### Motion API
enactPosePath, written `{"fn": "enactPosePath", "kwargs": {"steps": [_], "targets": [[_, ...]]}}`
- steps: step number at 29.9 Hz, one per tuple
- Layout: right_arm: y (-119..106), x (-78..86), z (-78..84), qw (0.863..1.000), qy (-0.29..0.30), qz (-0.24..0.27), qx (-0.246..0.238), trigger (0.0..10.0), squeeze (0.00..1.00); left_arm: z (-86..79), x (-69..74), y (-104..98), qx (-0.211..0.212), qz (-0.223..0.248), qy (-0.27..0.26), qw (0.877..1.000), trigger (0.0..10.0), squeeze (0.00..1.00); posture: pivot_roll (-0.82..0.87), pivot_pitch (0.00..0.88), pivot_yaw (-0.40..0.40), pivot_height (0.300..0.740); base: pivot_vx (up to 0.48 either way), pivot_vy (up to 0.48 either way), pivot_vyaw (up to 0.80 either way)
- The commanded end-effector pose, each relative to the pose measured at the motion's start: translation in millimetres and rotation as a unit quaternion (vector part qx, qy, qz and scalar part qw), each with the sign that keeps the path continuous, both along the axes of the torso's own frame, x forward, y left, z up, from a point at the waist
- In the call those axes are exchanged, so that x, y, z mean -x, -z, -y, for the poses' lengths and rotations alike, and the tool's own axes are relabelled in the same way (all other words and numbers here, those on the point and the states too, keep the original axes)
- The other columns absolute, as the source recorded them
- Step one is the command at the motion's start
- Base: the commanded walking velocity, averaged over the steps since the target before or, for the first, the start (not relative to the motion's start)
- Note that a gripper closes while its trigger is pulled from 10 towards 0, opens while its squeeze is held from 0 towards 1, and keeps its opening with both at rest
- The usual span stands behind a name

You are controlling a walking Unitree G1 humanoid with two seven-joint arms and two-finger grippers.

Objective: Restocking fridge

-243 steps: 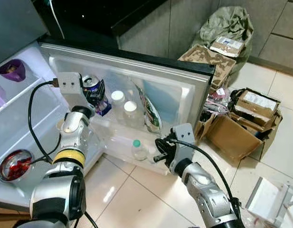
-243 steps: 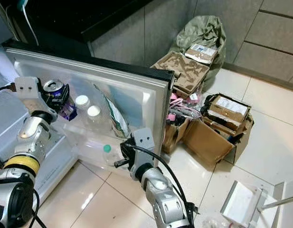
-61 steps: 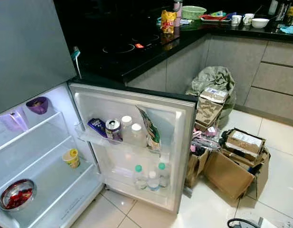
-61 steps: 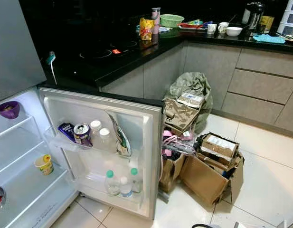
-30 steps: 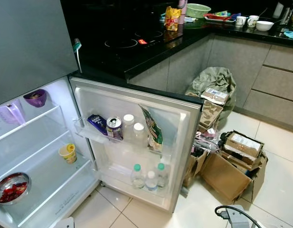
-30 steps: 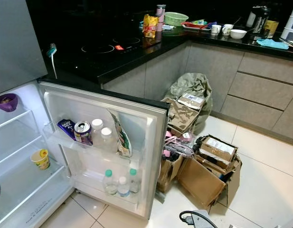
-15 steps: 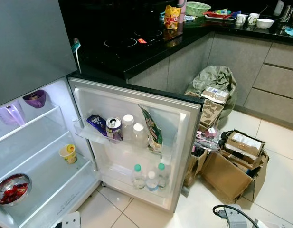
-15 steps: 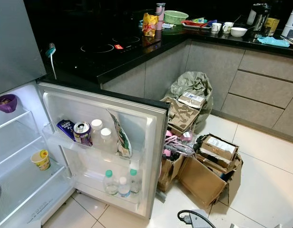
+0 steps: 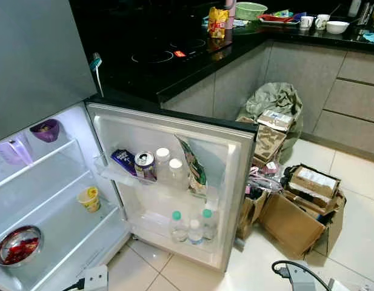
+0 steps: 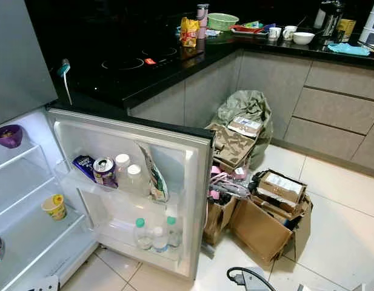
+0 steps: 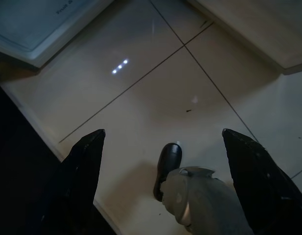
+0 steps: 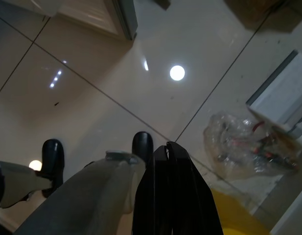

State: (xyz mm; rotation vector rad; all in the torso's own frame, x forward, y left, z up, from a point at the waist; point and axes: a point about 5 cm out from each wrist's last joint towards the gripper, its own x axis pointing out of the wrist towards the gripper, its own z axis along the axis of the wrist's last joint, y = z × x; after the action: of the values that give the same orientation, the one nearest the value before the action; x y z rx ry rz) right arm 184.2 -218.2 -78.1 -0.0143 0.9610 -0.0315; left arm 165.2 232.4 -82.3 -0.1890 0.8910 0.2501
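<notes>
On the kitchen floor (image 9: 356, 182) the fridge (image 9: 47, 182) stands open, its door (image 9: 226, 182) at 6 o'clock already holding bottles (image 9: 190, 225) and a can (image 9: 144, 165), the boxes (image 9: 302, 206) at 4 o'clock likely still to unpack, while the left hand (image 11: 160, 171) hangs spread wide and empty and the right hand (image 12: 173, 196) hangs closed on nothing.

no readable text, printing on the fridge floor edge (image 9: 93, 262) too small

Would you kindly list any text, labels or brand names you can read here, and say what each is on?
No text can be read with certainty.
Soda can on the fridge door shelf: print too small.
Purple packet beside it: blurred.
Snack bag: markings illegible.
Fridge floor edge: printed line, too small.
Cardboard box: label blurred.
Yellow bag on the counter: unreadable.
</notes>
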Motion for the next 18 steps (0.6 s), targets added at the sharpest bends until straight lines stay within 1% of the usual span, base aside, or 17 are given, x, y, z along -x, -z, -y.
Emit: {"fn": "enactPosePath", "kwargs": {"steps": [1,9,18], "targets": [[2.8,4.5,-2.3,1.0,0.007,-0.009,-0.01,10.0,0.0,3.3,6.5,4.0,0.004,-0.017,0.006,1.0,10.0,0.0,-0.04,0.0,0.032,0.74,0.0,0.0,0.0],[4.1,7.3,-2.4,1.0,0.007,-0.015,-0.013,10.0,0.0,4.0,7.0,4.5,0.006,-0.02,0.005,1.0,10.0,0.0,-0.04,0.0,0.022,0.74,0.0,0.0,0.0],[4.5,9.2,0.1,1.0,0.01,-0.018,-0.014,10.0,0.0,8.0,10.8,7.1,0.014,-0.027,-0.001,1.0,10.0,0.0,-0.03,0.0,0.013,0.74,0.0,0.0,0.0]]}}
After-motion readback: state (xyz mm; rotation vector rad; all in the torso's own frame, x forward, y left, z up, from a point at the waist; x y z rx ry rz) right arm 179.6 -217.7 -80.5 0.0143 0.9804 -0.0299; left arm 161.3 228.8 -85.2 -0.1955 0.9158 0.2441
